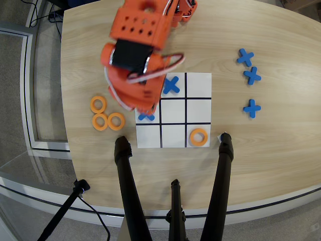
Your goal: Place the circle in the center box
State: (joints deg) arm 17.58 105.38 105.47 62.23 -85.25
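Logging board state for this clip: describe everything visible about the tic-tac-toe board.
The board is a flat white square sheet on the wooden table, divided by black lines into a three-by-three grid. In the overhead view a blue cross lies in the top middle cell, another blue cross in the left middle cell is partly covered by the orange arm, and an orange ring sits in the bottom right cell. The center cell is empty. The arm hides the upper left part.
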